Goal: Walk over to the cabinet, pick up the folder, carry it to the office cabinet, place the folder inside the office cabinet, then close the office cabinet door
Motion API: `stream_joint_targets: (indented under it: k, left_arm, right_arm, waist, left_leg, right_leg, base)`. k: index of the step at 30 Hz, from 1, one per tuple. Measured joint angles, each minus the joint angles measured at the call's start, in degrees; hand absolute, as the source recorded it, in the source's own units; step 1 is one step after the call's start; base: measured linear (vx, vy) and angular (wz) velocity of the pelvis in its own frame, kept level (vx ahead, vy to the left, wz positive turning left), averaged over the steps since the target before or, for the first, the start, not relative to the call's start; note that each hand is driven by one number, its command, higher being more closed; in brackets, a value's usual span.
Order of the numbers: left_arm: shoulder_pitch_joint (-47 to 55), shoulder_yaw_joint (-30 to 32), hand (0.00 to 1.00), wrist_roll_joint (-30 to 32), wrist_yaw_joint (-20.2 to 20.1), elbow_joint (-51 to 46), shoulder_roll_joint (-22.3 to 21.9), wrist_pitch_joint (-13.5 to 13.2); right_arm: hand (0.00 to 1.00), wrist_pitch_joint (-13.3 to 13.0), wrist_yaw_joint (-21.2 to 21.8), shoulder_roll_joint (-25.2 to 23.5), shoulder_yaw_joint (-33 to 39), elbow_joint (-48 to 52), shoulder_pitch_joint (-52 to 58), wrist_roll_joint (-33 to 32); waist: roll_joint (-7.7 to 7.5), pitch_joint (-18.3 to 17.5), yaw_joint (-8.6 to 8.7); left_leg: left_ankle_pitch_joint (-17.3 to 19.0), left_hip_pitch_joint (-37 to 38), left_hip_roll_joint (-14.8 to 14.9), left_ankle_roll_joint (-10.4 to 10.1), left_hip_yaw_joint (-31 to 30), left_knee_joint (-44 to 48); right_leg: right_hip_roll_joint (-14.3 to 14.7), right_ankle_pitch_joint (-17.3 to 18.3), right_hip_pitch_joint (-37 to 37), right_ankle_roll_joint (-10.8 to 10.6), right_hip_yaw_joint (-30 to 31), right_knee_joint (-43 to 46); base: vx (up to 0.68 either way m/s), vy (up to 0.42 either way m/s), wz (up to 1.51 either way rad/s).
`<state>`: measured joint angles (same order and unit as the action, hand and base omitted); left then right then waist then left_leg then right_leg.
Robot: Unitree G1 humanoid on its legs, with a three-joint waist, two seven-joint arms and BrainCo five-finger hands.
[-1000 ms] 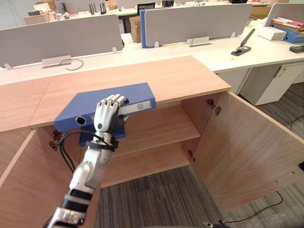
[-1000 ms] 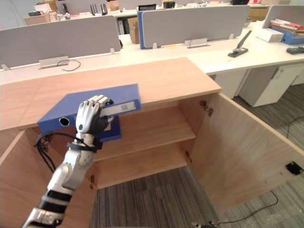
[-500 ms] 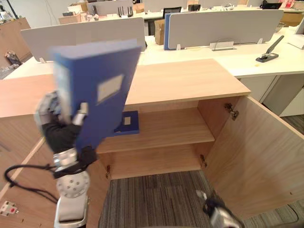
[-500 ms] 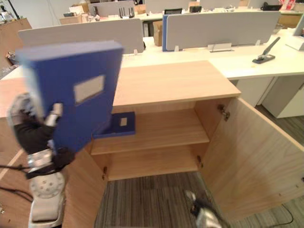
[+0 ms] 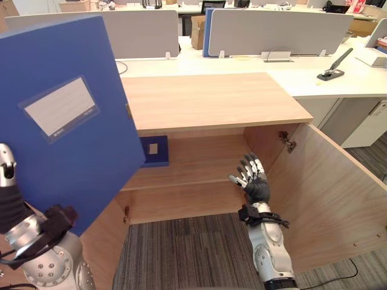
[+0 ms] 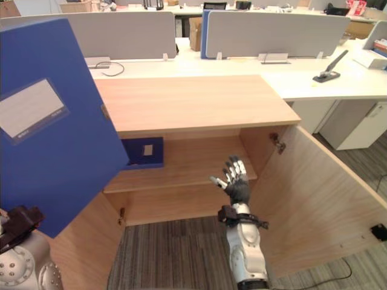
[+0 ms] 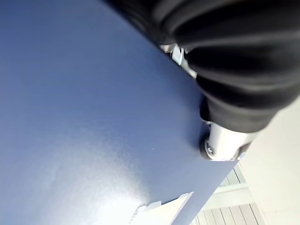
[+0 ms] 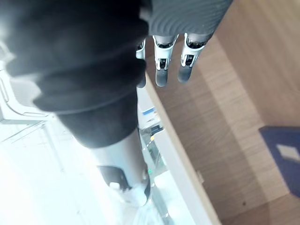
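I see big blue rectangular folder up at left hand, grip I can't tell, right hand fingers spread straight, empty, before light wooden office cabinet, smaller blue folder flat on its shelf

Counter: light wood cabinet top, above and beyond the right hand
Upper shelf: level with the hand, just past its straight fingertips; carries one flat blue folder with a pale label, well off to the hand's left
Bottom board: below the hand, to its left
Floor: grey striped carpet under the hand
White desk: beyond the counter; carries grey divider panels and a black lever tool
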<state>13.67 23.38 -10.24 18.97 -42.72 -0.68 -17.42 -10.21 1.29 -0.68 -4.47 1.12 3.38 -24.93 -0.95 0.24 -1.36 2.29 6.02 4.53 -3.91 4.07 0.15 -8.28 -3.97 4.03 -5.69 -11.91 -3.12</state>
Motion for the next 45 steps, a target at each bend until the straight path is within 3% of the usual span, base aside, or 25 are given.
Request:
stream_joint_targets:
  k: [4, 9, 24, 35, 36, 45]
  left_arm:
    - [0.1, -1.0, 1.0, -3.9, -4.1, 0.5, -0.8, 0.0]
    - [0.1, -5.7, 1.0, -4.0, -5.9, 3.1, -1.4, 0.2]
    - [0.2, -15.5, 1.0, -3.7, -8.2, 6.3, 0.2, 0.5]
    - [0.2, -15.4, 1.0, -4.8, -8.1, 6.3, 3.1, 0.4]
    - [0.3, -15.4, 1.0, -4.8, -8.1, 6.3, 3.4, 0.4]
    - [1.1, -15.0, 1.0, -5.5, -7.6, 6.3, 3.4, -0.4]
  right_arm:
    - [0.0, 0.3, 5.1, 2.8, -4.6, 1.8, -5.6, -10.3]
    - [0.0, 1.3, 7.8, 5.0, -9.6, 1.4, -18.2, -19.1]
    - [0.0, 3.0, 8.4, 9.7, -20.3, -11.2, -40.2, -23.7]
    - [0.0, 4.1, 8.7, 13.7, -25.7, -15.5, -46.9, -25.7]
    - [1.0, 4.2, 8.7, 14.5, -26.5, -15.5, -47.3, -25.8]
    - [1.0, 5.7, 12.9, 20.3, -31.9, -15.5, -51.7, -30.5]
  waist:
    - [0.02, 0.0, -0.32]
    - [0.04, 0.1, -1.33]
    - [0.07, 0.2, -2.46]
    - [0.05, 0.2, -2.82]
    - [0.05, 0.2, -2.81]
    - [0.03, 0.2, -3.03]
  left_leg:
    - [0.1, 0.0, 0.1, -0.1, 0.5, 0.0]
    - [0.0, -0.1, 0.1, -0.1, 0.5, 0.0]
    - [-0.9, 0.1, 0.2, -0.3, -0.2, -1.5]
    - [-1.1, 0.1, 0.2, -0.3, -0.1, -1.9]
    - [-1.1, 0.1, 0.2, -0.3, -0.1, -1.9]
    - [-1.2, 0.1, 0.3, -0.5, -0.2, -1.9]
  right_leg:
    - [0.2, 0.0, -0.2, 0.0, 0.5, 0.0]
    - [0.2, -0.1, -0.2, 0.0, 0.5, -0.1]
    - [0.2, 0.0, -0.2, 0.0, -0.2, 0.0]
    - [0.3, 0.0, -0.5, 0.0, -0.2, 0.0]
    - [0.3, 0.0, -0.5, 0.0, -0.2, 0.0]
    - [0.3, 0.0, -0.5, 0.0, -0.2, 0.1]
  base:
    - [-0.01, 0.02, -0.06]
    - [0.0, 0.0, 0.0]
    - [0.0, 0.005, 0.02]
    - [0.0, 0.0, 0.0]
    - [0.0, 0.0, 0.0]
    - [0.0, 0.0, 0.0]
